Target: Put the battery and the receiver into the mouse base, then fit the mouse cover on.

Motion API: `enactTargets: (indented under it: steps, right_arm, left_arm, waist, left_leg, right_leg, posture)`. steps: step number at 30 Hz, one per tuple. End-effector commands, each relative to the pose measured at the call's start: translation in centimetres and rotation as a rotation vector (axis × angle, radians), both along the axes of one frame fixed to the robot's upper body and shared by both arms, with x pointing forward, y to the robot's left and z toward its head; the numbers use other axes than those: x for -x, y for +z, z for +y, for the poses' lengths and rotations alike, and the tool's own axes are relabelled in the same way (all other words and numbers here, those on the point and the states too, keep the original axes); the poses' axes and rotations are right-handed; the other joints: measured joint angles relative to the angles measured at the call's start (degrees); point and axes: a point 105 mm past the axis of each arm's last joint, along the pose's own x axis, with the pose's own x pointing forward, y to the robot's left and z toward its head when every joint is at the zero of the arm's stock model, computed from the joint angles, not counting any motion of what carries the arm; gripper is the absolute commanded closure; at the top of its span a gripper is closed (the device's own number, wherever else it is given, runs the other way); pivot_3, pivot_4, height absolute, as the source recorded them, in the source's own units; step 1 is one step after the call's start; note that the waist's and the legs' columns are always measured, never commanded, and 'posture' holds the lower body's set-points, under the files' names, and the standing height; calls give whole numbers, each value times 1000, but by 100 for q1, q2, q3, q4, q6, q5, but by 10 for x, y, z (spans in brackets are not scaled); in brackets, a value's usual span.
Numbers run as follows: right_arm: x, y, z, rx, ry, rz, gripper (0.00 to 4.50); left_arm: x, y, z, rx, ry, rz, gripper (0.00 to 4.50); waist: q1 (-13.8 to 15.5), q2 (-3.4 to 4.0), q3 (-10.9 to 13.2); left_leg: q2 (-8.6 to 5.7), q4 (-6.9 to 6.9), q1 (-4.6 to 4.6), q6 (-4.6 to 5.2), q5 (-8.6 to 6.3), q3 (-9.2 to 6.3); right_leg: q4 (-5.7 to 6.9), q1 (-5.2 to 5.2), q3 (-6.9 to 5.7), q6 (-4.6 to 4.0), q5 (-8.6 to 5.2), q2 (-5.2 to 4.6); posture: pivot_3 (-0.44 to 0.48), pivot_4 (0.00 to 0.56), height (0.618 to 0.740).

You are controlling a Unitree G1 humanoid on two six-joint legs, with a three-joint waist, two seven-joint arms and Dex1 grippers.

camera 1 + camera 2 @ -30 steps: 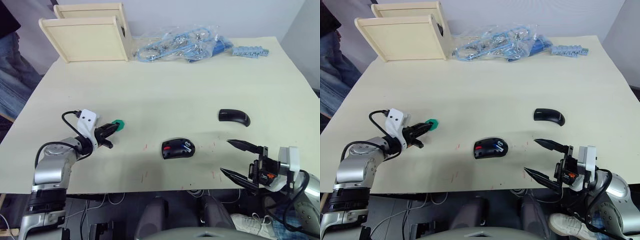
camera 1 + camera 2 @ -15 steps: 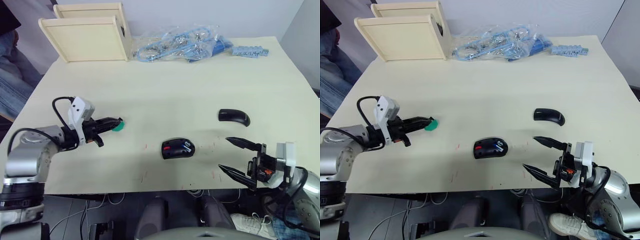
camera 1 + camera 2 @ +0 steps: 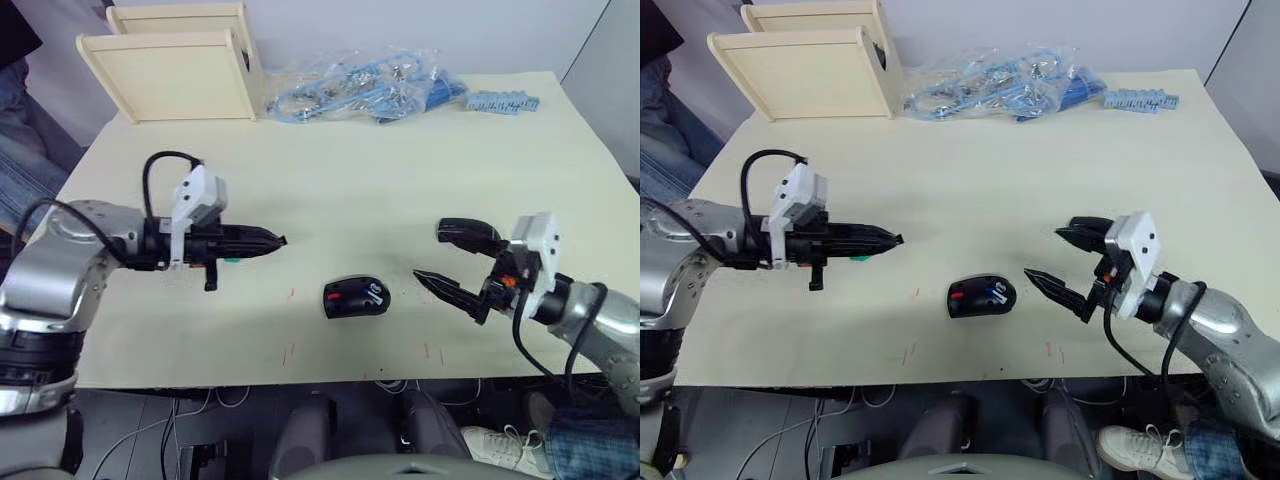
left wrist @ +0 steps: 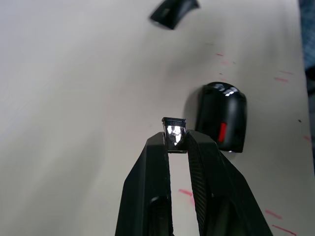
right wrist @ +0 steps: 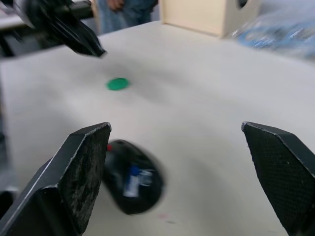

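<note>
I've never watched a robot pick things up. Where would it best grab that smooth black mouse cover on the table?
Probably across its narrow width, near the middle, coming down from above. The mouse cover lies domed side up and apart from the mouse base, with the open right gripper beside it. Its ends taper, so fingers might slip there.

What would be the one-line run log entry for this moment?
left gripper: shut on receiver, above table | right gripper: open, empty, beside mouse base | battery: in base | mouse cover: on table
</note>
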Motion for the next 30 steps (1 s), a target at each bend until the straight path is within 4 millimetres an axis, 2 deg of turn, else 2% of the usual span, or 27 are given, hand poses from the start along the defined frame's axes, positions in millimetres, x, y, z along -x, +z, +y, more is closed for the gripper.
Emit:
enactTargets:
  steps: [1,6,8,12,15,20,24,28,29,30]
  right_arm:
    - [-2,8,6,-46,23,82,0]
    - [-12,11,15,-60,35,241,0]
    - [-21,9,15,-38,-37,301,0]
    - [-20,7,22,35,-8,390,0]
    - [-23,13,32,-23,31,461,0]
    - [-23,22,47,-89,110,557,0]
    - [-31,26,56,-174,116,658,0]
    - [-33,26,63,-208,132,699,855]
    - [-33,26,64,-211,131,702,1267]
    - [-34,26,65,-217,129,705,1267]
  left_arm:
    - [0,10,-14,-28,-74,-71,4474]
    - [-1,11,-34,-52,-149,-117,4474]
    - [-3,12,-40,-60,-169,-135,4474]
    - [-3,11,-52,-66,-205,-152,4474]
    - [-5,10,-63,-77,-237,-181,4474]
    - [-7,11,-76,-74,-268,-210,4474]
    - [-6,14,-87,-59,-303,-247,4474]
    - [-5,13,-90,-72,-326,-281,4474]
    - [-4,13,-90,-72,-328,-283,4474]
    - [-4,14,-90,-70,-329,-282,4474]
  waist:
    - [-2,-11,6]
    - [-13,-19,14]
    - [-11,-20,15]
    - [-12,-21,15]
    - [-16,-22,16]
    - [-16,-23,16]
    - [-19,-23,17]
    - [-25,-23,16]
    - [-22,-23,17]
    - [-22,-23,17]
  left_leg:
    - [1,0,1,0,0,3]
    - [1,4,-5,1,0,10]
    - [2,4,-7,1,0,12]
    - [2,6,-27,1,1,13]
    - [2,18,-63,1,1,7]
    - [2,20,-73,1,1,6]
    - [2,20,-74,2,1,5]
    - [2,23,-74,2,1,6]
    - [2,23,-74,2,1,5]
    - [3,23,-75,2,1,4]
  right_leg:
    - [0,0,-1,0,0,1]
    - [3,-5,1,1,0,2]
    - [4,-8,4,1,0,2]
    - [6,-26,3,0,1,2]
    - [12,-54,-2,0,3,2]
    - [7,-58,-4,0,2,2]
    - [7,-59,-5,1,2,2]
    - [10,-59,-4,1,3,2]
    - [10,-59,-5,1,3,3]
    - [10,-60,-6,1,3,3]
  posture:
    - [0,150,740]
    - [0,150,740]
    - [0,150,740]
    - [0,150,740]
    - [0,150,740]
    - [0,150,740]
    - [0,150,740]
    - [0,150,740]
    - [0,150,740]
    - [0,150,740]
